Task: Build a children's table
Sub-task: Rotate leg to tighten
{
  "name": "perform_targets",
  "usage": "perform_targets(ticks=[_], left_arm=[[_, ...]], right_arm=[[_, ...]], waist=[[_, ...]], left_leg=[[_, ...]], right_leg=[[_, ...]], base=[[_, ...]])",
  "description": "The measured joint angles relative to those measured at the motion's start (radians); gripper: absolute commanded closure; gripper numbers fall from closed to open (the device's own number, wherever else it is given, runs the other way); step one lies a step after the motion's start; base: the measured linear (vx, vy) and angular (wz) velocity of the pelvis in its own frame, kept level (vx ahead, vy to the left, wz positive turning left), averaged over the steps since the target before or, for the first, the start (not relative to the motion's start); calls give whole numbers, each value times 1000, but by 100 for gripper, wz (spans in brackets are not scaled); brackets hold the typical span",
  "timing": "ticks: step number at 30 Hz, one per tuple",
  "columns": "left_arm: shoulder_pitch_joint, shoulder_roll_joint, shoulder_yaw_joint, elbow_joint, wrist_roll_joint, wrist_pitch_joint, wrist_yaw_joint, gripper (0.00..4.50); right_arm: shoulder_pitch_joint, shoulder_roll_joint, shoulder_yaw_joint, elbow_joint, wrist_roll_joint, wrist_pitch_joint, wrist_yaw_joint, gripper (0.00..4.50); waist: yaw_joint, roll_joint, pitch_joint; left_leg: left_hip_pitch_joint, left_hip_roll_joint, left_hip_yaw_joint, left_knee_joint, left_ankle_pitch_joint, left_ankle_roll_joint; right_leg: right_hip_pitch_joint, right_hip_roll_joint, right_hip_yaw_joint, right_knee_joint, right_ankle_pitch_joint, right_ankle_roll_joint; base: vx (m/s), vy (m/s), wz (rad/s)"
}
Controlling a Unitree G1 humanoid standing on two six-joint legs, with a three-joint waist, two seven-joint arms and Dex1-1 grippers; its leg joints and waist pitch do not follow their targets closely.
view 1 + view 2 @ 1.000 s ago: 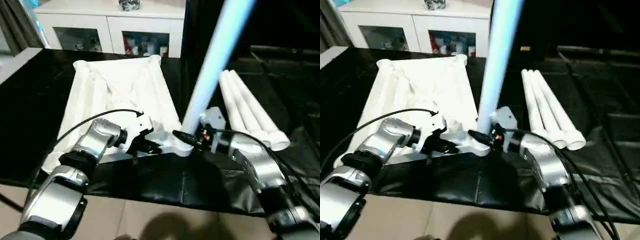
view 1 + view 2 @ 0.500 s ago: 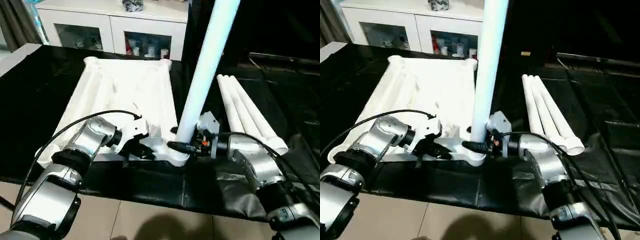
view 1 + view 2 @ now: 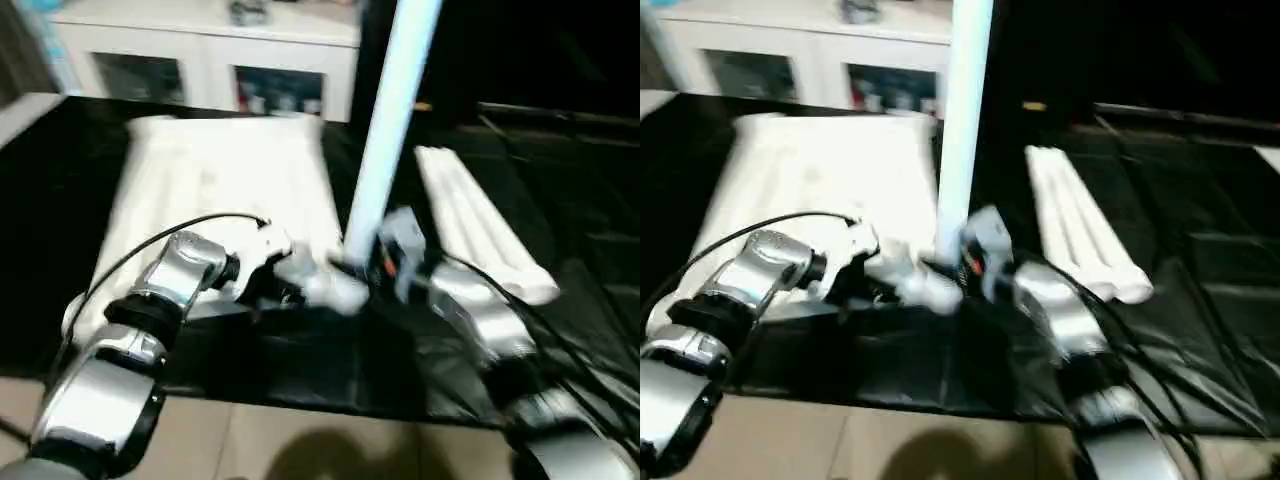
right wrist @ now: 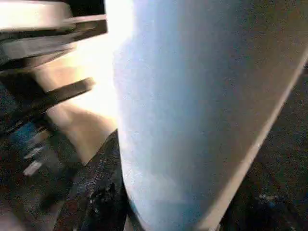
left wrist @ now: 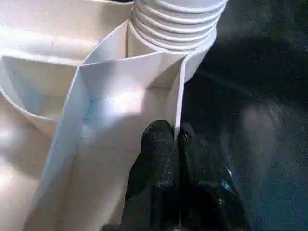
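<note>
Right claw [image 3: 352,268] grips upright leg [image 3: 388,130] at corner socket | left claw [image 5: 177,144] pinches tabletop rib [image 5: 180,96] | three legs [image 3: 480,225] wait, right of centre

Looks like somebody's home, living room or dining area I'd say. Against the back wall there's a low white cabinet [image 3: 205,60] with glass doors [image 3: 280,90], and you can make out little colourful knick-knacks behind the glass, plus some small object sitting on top. A grey curtain [image 3: 22,60] hangs at the far left. The floor [image 3: 300,440] is beige tile. The table [image 3: 60,180] itself is draped in black sheeting, so more of a makeshift setup than a proper workshop.
</note>
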Motion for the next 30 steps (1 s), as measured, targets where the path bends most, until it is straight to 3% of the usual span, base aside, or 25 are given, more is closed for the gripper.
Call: perform_targets(ticks=[4, 7, 17, 18, 20, 25, 30], left_arm=[[89, -15, 47, -191, 10, 115, 136, 450], [124, -40, 61, -282, 25, 183, 203, 450], [161, -80, 61, -370, 33, 271, 306, 450], [161, -80, 60, -370, 33, 273, 306, 450], [161, -80, 60, -376, 34, 280, 309, 450], [164, -83, 45, -393, 31, 281, 312, 450], [160, -77, 26, -390, 31, 260, 296, 450]], right_arm=[[-105, 65, -9, 124, -26, -1, -161, 258], [-145, 94, -29, 174, -34, -1, -233, 258], [-190, 119, -71, 268, -36, -26, -272, 258], [-191, 121, -73, 273, -36, -32, -272, 223], [-194, 125, -85, 285, -35, -38, -271, 223], [-193, 132, -114, 322, -33, -43, -281, 152], [-157, 120, -106, 333, -39, -63, -252, 122]], waist=[[-15, -2, -1], [-12, -3, -1], [-5, -4, -2], [-5, -4, -2], [-5, -4, -2], [3, -3, -1], [8, 0, 1]], left_leg=[[-2, 1, -1, -4, 0, -3], [-2, 2, 0, -8, 0, -3], [0, 2, 0, -8, 0, -4], [1, 2, 0, -8, 0, -4], [1, 2, 0, -8, 0, -4], [-2, 2, 0, -8, 0, -4], [-3, 2, -1, -8, 0, -4]], right_leg=[[-8, 1, -2, -1, 1, -1], [-9, 2, -4, -3, -1, -1], [-7, 1, -5, -2, -1, -1], [-6, 1, -5, -2, -1, -1], [-6, 1, -5, -2, -1, -1], [-7, 1, -5, -3, -1, -1], [-8, 1, -7, -4, -1, -1]], base=[[0, 0, 0], [0, 0, 0], [0, 0, 0], [0, 0, 0], [0, 0, 0], [0, 0, 0], [0, 0, 0]])
